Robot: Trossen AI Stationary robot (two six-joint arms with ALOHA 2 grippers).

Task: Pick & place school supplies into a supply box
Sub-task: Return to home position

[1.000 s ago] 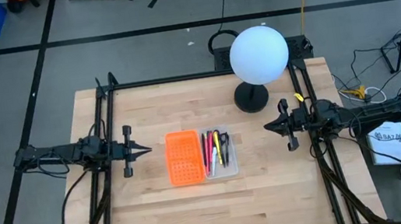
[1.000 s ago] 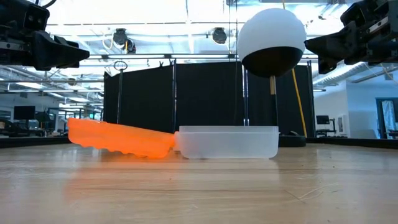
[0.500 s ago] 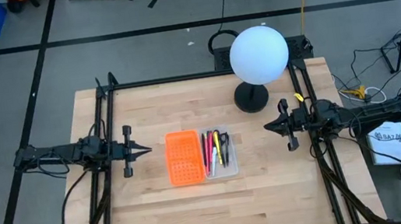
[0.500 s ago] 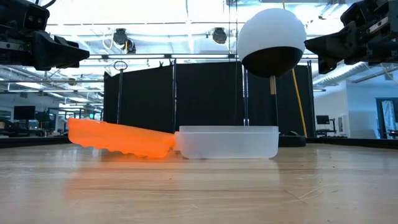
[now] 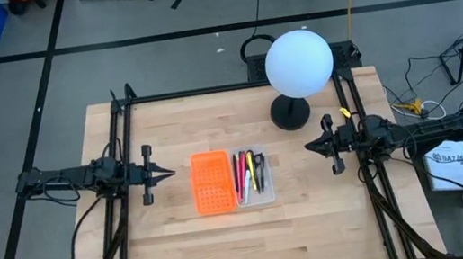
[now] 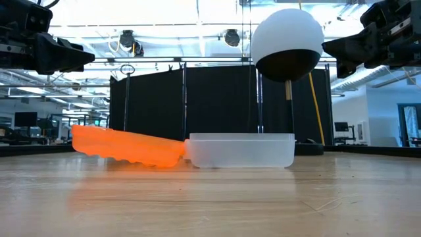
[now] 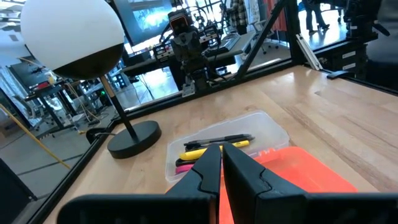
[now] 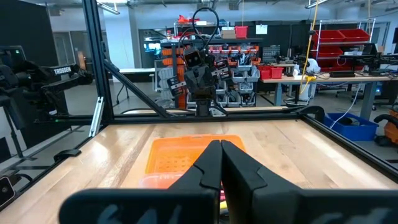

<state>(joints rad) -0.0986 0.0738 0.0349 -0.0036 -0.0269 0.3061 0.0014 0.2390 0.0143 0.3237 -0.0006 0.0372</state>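
The clear supply box (image 5: pixel 255 177) lies mid-table, joined along its left side to the orange perforated panel (image 5: pixel 212 182). Several pens, pink, yellow, red-orange and dark (image 5: pixel 247 174), lie inside it, also seen as pens (image 7: pixel 214 145) in the left wrist view. Something dark (image 5: pixel 258 160) lies at the box's far right; whether it is the scissors I cannot tell. In the low view the box (image 6: pixel 242 150) stands on the table and the panel (image 6: pixel 128 146) slopes up from it. My left gripper (image 5: pixel 170 172) hangs shut over the table's left side, my right gripper (image 5: pixel 307 147) shut over the right. Both are above the table, empty.
A lamp with a white globe shade (image 5: pixel 298 63) and round black base (image 5: pixel 290 112) stands at the far edge, just beyond the box and close to my right arm. Bare wood (image 5: pixel 257 244) stretches along the near side. Black frame rails (image 5: pixel 122 145) run along both table sides.
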